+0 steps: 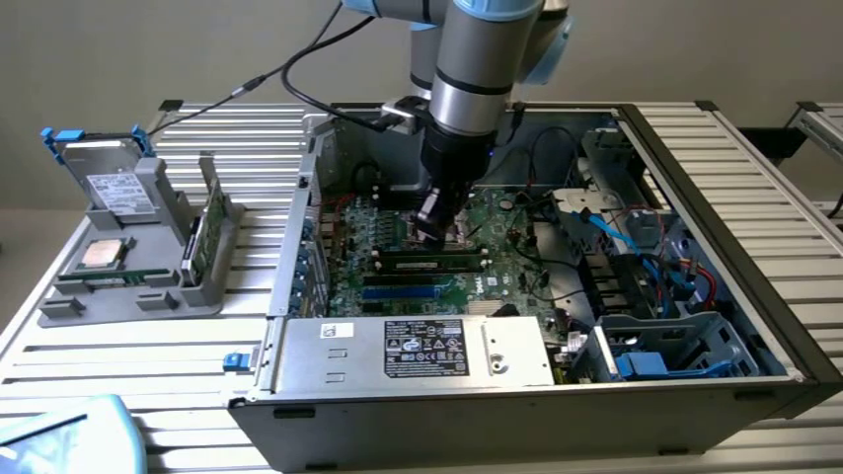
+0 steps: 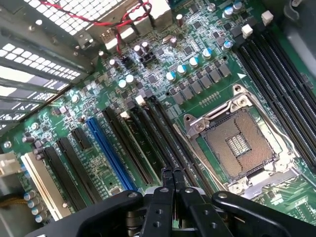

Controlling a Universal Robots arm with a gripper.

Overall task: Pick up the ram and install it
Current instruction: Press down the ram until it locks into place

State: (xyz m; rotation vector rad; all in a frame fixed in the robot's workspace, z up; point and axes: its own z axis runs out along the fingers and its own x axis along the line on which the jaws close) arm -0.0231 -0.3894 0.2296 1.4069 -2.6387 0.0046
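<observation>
Your gripper (image 2: 173, 173) hangs over the motherboard (image 2: 197, 74), fingers (image 2: 167, 178) pressed together and holding nothing. The ram (image 1: 428, 263) already lies in a slot just below the fingers, beside the empty processor socket (image 2: 239, 143). I judge this a seating press: push straight down and evenly, so both ends latch. The exterior view shows the stick's full length and the open computer case (image 1: 685, 178); the wrist view shows the fingertips and socket close up.
</observation>
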